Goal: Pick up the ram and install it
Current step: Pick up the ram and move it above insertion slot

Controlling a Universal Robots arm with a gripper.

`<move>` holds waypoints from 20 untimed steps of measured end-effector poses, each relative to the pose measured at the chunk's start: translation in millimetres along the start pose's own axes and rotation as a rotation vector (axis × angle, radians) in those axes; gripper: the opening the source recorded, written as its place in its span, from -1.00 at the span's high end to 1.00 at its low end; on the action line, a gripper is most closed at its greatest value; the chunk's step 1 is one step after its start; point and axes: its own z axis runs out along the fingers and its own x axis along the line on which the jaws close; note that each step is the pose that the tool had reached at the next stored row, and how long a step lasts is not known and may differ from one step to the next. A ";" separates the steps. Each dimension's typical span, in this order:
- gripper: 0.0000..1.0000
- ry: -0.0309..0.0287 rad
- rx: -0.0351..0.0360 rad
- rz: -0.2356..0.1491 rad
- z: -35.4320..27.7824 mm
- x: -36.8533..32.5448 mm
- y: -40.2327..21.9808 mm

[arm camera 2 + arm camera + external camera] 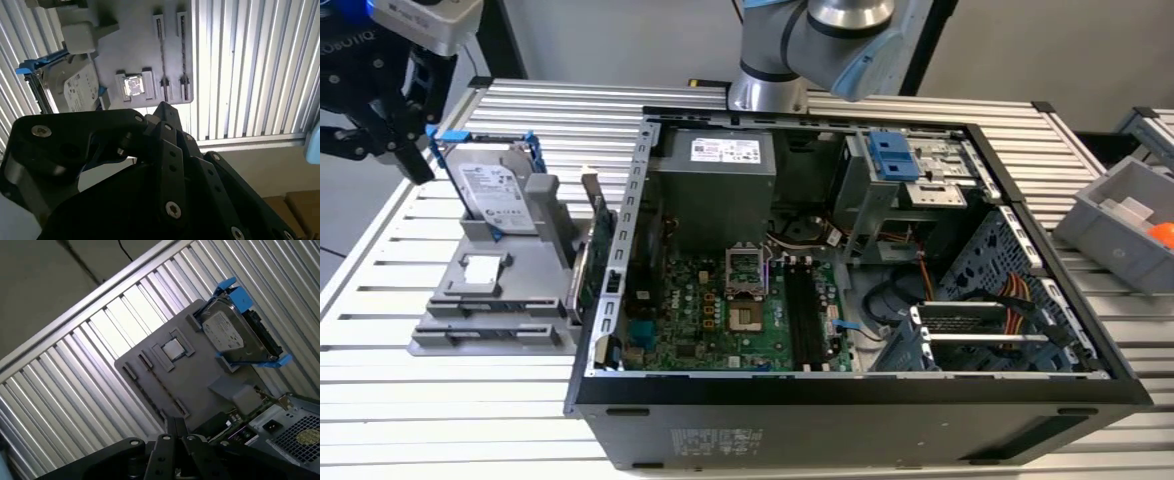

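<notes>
Pincer [176,424] pinched narrow and empty, I hang over the bench's [400,420] far left. The ram [162,55] stands edgewise in the gray holder's [454,338] near slot, lying left-right, nearer than me.

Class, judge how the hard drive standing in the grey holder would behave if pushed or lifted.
The hard drive looks like a rigid metal box, so probably stiff and fairly heavy for its size. It stands on edge, so a sideways push might tip it, though the grey holder braces its base. Its smooth casing may be slippery.
</notes>
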 end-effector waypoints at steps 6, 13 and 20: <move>1.00 0.0037 -0.0024 -0.108 0.0 0.0 -0.1; 1.00 0.0070 -0.0035 -0.237 0.0 0.0 -0.1; 1.00 0.0095 -0.0036 -0.364 0.4 0.0 0.0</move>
